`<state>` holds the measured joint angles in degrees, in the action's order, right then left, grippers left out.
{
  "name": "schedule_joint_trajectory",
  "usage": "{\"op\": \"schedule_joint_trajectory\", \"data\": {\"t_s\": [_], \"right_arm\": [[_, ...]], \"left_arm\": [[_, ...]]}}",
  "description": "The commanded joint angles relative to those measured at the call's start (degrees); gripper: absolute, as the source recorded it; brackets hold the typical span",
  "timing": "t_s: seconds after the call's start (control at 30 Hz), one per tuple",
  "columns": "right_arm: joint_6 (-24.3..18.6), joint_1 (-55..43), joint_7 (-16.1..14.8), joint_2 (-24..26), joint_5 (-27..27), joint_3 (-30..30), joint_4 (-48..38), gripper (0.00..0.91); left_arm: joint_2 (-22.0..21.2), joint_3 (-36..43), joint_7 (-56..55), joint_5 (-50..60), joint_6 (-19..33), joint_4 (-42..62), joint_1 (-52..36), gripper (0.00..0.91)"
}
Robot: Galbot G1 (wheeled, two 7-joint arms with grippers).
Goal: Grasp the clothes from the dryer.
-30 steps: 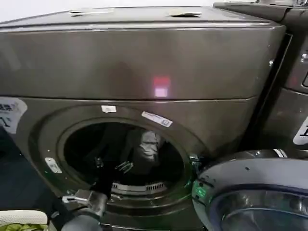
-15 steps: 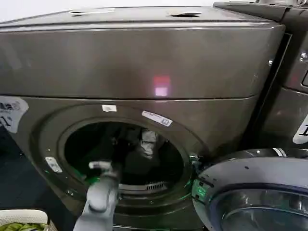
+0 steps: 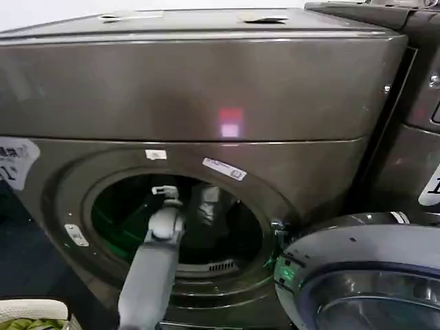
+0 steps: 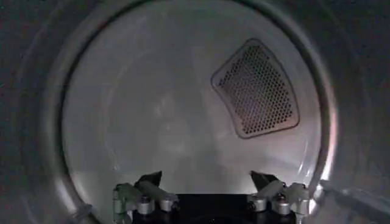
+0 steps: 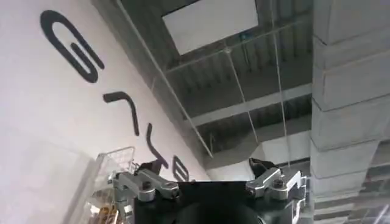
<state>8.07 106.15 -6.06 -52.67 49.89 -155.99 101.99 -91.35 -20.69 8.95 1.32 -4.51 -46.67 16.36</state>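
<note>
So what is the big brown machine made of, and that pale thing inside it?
The dryer looks like painted metal with a bronze-grey satin sheen; the red light glows softly off its front. Its drum seems to be bare brushed metal with a perforated vent. The clothes look like soft cloth, judging by the limp folds, though it's dim in there.

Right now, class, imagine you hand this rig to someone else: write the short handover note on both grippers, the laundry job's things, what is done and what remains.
Left gripper: open, holding nothing, reaching through the round door hole of the dryer into the drum.
Right gripper: open, idle, pointing up at the ceiling, away from the machine.
Clothes: pale bundle deep inside the drum, just to the right of the left arm, apart from the gripper.
Done: door is open, arm is inside.
Left: close on the clothes and pull them out.
</note>
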Motion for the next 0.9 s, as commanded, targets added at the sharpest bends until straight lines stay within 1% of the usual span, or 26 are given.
{"op": "schedule_joint_trajectory", "data": {"t_s": [0.03, 0.2, 0.27, 0.37, 0.53, 0.7, 0.9], "right_arm": [[0.0, 0.3, -0.1, 0.1, 0.1, -0.5, -0.1, 0.907], [0.1, 0.3, -0.3, -0.1, 0.1, -0.5, 0.2, 0.907], [0.1, 0.3, -0.3, -0.4, 0.1, -0.4, 0.4, 0.907], [0.1, 0.5, -0.4, -0.6, 0.1, -0.6, 0.7, 0.907], [0.1, 0.8, -0.5, -0.7, 0.3, -0.9, 0.9, 0.907], [0.1, 1.0, -0.6, -1.1, 0.5, -1.0, 1.5, 0.907], [0.0, 1.1, -0.7, -1.6, 0.8, -1.0, 2.1, 0.907]], "left_arm": [[1.0, 5.4, 20.2, 10.9, 1.0, 19.6, -10.8, 0.907], [2.2, 8.9, 34.6, 18.9, 6.0, 24.5, -15.3, 0.907], [2.4, 9.6, 37.9, 21.1, 8.0, 26.1, -16.5, 0.907], [3.4, 12.0, 40.8, 27.6, 10.2, 26.5, -17.3, 0.907], [4.2, 15.0, 44.0, 37.4, 9.7, 27.6, -18.4, 0.907], [4.4, 14.9, 44.6, 49.3, 9.6, 27.3, -18.2, 0.907], [5.0, 17.0, 43.4, 52.9, 9.6, 27.7, -17.8, 0.907]]}}
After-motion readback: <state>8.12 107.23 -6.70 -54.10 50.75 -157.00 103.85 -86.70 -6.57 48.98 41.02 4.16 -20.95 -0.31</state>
